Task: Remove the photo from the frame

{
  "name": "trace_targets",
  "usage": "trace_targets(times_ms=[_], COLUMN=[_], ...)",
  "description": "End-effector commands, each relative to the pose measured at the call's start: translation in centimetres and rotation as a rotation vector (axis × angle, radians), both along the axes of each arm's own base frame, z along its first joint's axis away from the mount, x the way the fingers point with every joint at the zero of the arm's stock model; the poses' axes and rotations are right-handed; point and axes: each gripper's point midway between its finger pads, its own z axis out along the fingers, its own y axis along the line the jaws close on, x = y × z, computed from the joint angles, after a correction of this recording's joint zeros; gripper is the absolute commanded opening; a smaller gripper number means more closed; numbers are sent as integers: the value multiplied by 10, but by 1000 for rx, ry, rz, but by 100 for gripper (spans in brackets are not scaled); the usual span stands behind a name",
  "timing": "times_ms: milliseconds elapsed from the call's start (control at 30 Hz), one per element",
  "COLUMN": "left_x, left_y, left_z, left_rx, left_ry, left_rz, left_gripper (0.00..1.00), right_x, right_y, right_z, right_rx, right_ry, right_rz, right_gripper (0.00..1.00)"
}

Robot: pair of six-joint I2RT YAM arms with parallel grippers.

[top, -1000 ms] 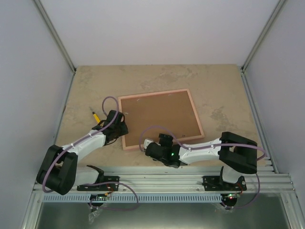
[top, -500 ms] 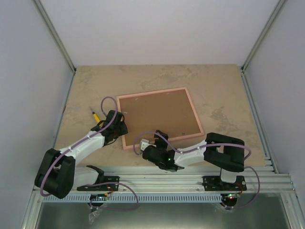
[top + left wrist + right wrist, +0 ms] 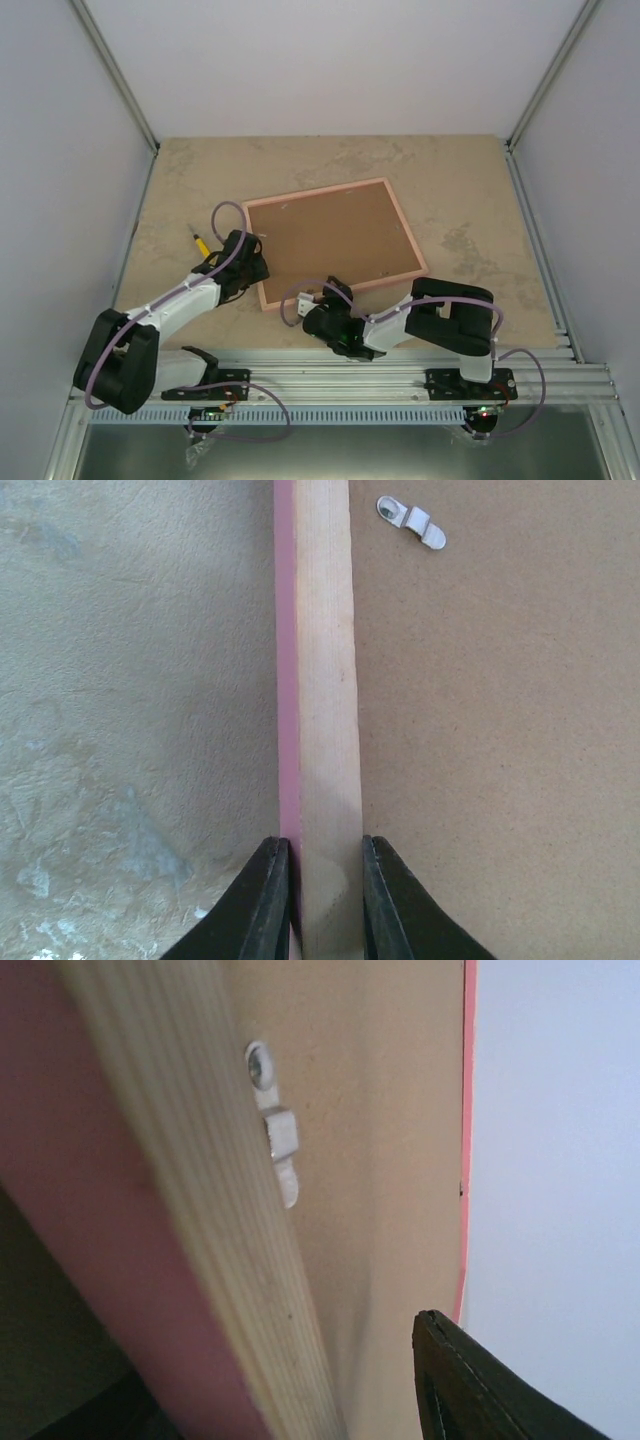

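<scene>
From up top I see the frame [image 3: 335, 240] lying face down in the middle of the table [image 3: 450, 200], turned a little askew. It is a rectangle with a thin pink rim around a flat, matte brown fibreboard back. The photo is hidden under that back; I can't see it in any view.

My left gripper [image 3: 325, 845] is clamped on the frame's left rail [image 3: 325, 680]. The two black, tapered fingers [image 3: 268, 890] sit tight against either side of it. The rail is a straight strip of pale bare wood with fine grain, and its outer side is painted pink. Just inside it the board looks smooth and faintly speckled. A small silver metal clip [image 3: 412, 522], rounded at one end and stepped in the middle, lies on the board near the rail.

My right gripper [image 3: 312, 298] is at the frame's near rail. Its wrist view is filled by the rail at very close range: pink side, striped pale wood, then the tan board with a second clip [image 3: 275, 1135] fixed by a round rivet. Only one dark finger [image 3: 470, 1380] shows, at the lower right, but those jaws are still apart.

The table is mottled beige, rough and stone-like. A small yellow-and-black tool [image 3: 200, 243] lies on it near the left gripper.
</scene>
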Motion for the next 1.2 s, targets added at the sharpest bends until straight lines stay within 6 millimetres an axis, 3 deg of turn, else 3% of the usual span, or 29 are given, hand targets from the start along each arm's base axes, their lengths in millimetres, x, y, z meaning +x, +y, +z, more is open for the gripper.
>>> trace_targets(times_ms=[0,200,400,467,600,733,933,1167], left_x=[19,25,27,26,24,17,-7,-34], left_y=[-26,-25,-20,-16,-2,3,26,48], left_z=[27,34,48,54,84,134,198,231], left_rx=[-87,-85,-100,-101,-114,-195,-279,-355], left_ry=[-86,-104,-150,-170,-257,-393,-581,-720], left_rz=[-63,-44,0,24,97,119,186,250], left_gripper=[0,1,11,16,35,43,55,63], right_x=[5,3,4,3,1,0,-2,-8], right_y=[-8,-5,-7,-7,-6,-2,7,16], right_z=[2,19,32,37,53,72,123,211], right_rx=[15,61,61,66,105,162,300,558], right_ry=[10,10,-10,-11,-2,11,-8,-57], right_rz=[-15,-4,-14,-12,-7,7,47,140], right_gripper=[45,25,1,1,0,0,1,0])
